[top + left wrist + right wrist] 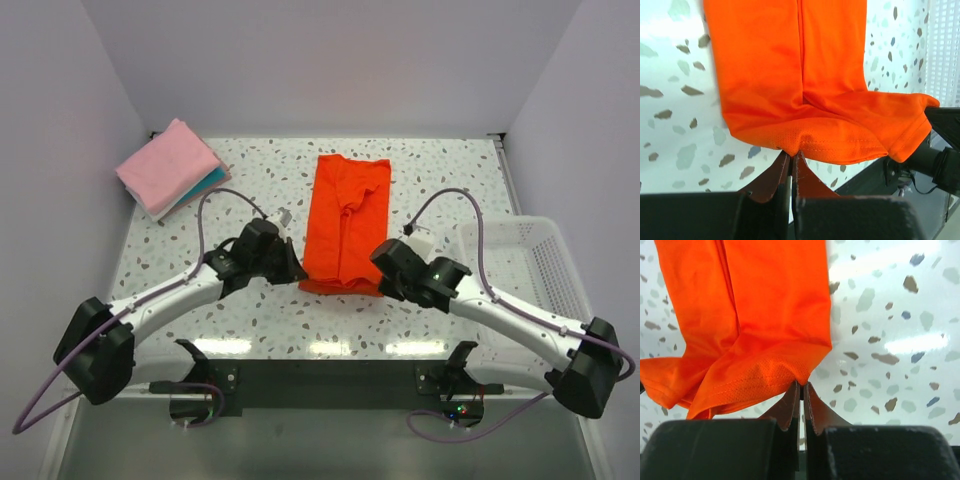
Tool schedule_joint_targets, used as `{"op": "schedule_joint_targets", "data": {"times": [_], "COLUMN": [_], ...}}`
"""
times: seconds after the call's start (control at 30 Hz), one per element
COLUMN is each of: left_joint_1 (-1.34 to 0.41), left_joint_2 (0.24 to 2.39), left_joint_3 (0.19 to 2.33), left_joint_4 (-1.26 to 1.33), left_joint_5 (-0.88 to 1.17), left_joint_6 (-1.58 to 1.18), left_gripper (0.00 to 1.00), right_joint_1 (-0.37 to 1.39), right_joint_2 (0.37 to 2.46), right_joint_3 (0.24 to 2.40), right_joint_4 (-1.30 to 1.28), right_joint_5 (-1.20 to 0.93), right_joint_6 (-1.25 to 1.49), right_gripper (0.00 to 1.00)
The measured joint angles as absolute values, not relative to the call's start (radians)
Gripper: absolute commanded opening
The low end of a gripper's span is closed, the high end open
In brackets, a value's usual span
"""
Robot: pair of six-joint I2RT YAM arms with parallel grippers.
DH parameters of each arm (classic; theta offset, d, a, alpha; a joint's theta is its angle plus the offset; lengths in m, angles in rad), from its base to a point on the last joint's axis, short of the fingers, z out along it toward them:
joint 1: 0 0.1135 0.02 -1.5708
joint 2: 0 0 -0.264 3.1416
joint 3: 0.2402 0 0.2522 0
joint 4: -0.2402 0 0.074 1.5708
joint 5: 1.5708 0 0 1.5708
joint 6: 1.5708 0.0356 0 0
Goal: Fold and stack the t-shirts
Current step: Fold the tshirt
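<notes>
An orange-red t-shirt point(345, 222) lies folded lengthwise into a long strip on the speckled table, collar end far from me. My left gripper point(296, 272) is shut on the near left corner of its hem point(792, 149). My right gripper point(383, 282) is shut on the near right corner point(802, 381). The hem edge sags between the two grips. A folded pink t-shirt point(168, 166) rests on a folded teal one point(207, 183) at the far left corner.
A white mesh basket point(535, 262) stands at the right edge of the table, beside the right arm. White walls close the table at the back and both sides. The dark base plate point(320, 380) lies along the near edge.
</notes>
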State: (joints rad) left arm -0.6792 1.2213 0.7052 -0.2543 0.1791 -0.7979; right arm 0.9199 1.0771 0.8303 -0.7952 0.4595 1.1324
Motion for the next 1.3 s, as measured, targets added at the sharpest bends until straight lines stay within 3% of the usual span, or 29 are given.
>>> {"op": "schedule_joint_targets", "data": {"times": [0.67,1.3], "left_joint_1": [-0.509,-0.393], "left_joint_2": [1.664,1.991], "left_joint_3": [1.050,1.357], "left_joint_4": [-0.118,-0.094], "left_joint_5": [0.266,0.363], "left_joint_6": [-0.713,-0.713], "left_gripper": [0.00,0.00], "right_joint_1": [0.513,0.361], "right_joint_2": [1.488,1.816], "right_joint_3": [1.127,1.408], "right_joint_4": [-0.632,-0.578], "right_joint_5": [0.310,0.188], "right_joint_6": [0.693,0.545], "right_gripper": [0.00,0.00]}}
